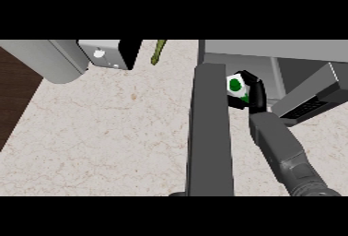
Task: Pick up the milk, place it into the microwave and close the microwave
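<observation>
At the mouth of the open grey microwave [272,57], the right robot hand [253,94] is clamping its curled black fingers around the white, green-dotted milk carton [236,86], holding it above the speckled beige desk [102,133] beside the microwave's swung-out dark door [211,129], cavity contents unseen.

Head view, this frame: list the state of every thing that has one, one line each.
Milk carton: held, at the microwave's opening.
Right hand: fingers curled round the milk carton.
Microwave: open, with its door swung out toward the robot.
Left hand: not in view.
Toaster: at the counter's back edge, untouched.
Green utensil: lying on the counter, untouched.
</observation>
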### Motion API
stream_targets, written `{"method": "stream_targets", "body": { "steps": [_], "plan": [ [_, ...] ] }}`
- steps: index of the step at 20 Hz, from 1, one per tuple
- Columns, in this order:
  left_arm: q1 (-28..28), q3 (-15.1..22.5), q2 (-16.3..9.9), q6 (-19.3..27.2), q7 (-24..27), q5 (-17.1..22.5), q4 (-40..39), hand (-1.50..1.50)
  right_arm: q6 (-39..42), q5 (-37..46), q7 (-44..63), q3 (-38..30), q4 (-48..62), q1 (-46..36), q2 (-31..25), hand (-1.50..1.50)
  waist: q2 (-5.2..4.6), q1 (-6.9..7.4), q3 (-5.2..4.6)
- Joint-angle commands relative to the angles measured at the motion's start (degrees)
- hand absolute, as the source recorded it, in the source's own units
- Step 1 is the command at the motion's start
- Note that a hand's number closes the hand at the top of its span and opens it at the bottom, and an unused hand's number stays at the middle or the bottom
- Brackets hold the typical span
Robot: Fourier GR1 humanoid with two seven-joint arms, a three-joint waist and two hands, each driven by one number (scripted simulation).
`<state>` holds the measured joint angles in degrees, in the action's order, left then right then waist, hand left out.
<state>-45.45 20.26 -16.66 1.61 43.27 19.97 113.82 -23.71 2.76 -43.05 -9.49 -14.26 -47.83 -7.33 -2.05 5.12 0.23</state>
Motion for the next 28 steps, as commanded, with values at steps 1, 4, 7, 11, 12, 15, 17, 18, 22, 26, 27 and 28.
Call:
{"method": "stream_targets", "body": {
  "steps": [1,4,7,11,12,15,17,18,22,26,27,28],
  "plan": [
    [0.5,0.2,-0.1,-0.7,0.4,-0.2,-0.7,-1.50,-1.2,1.2,-0.8,-0.2,3.5,-2.3,-2.5,1.50,-0.39,0.93,0.04],
    [0.8,-0.8,-1.1,-0.1,-2.8,1.3,2.1,-1.50,-4.7,2.5,-2.3,0.4,4.2,-3.5,-2.1,1.50,-0.40,0.76,0.09],
    [1.4,0.2,-0.5,-1.3,0.0,-0.3,-1.9,-1.50,-9.8,4.4,-4.2,1.6,4.6,-4.3,-2.3,1.50,-0.90,2.20,0.05],
    [2.1,-1.0,-0.9,-1.0,-1.1,0.9,0.4,-1.50,-10.6,3.4,-3.8,0.0,5.1,-6.3,-3.0,1.50,-1.18,2.57,0.17],
    [2.4,-0.6,-0.7,-1.4,-0.9,0.8,-1.2,-1.50,-10.8,3.2,-4.8,-0.3,5.0,-6.1,-3.0,1.50,-1.18,2.35,0.14],
    [3.1,-0.8,-0.1,-1.0,-1.2,1.1,-0.7,-1.50,-7.9,0.3,-6.1,-3.3,3.5,-7.0,-4.2,1.50,-1.62,2.59,0.27],
    [2.1,-0.4,-0.6,-1.8,-0.2,0.8,-0.5,-1.50,-10.2,0.6,-6.5,-3.4,3.5,-8.1,-3.8,1.50,-1.41,3.33,0.19],
    [3.2,-0.3,-0.3,-1.3,-1.5,0.8,-1.6,-1.50,-11.8,1.4,-7.7,-2.9,3.3,-8.1,-4.2,1.50,-1.72,2.92,0.17],
    [3.5,-0.7,-0.6,-1.8,-1.0,0.5,-3.2,-1.50,-22.1,2.7,-7.7,-3.0,4.1,-8.3,-3.1,1.50,-1.66,3.37,0.05],
    [4.0,-1.6,-1.5,-3.0,-1.6,2.0,-3.3,-1.50,-24.7,2.8,-6.8,-3.7,4.4,-9.2,-4.3,1.50,-1.92,3.78,0.08],
    [5.3,-2.7,-1.3,-2.3,-1.5,1.9,-3.6,-1.50,-23.6,2.8,-7.3,-3.8,4.3,-8.5,-5.5,1.50,-2.23,3.55,0.13],
    [5.1,-2.0,-1.3,-2.5,-1.8,1.6,-3.7,-1.50,-23.8,3.0,-6.3,-3.9,4.6,-9.6,-5.8,1.50,-2.13,3.75,0.12]
  ]
}}
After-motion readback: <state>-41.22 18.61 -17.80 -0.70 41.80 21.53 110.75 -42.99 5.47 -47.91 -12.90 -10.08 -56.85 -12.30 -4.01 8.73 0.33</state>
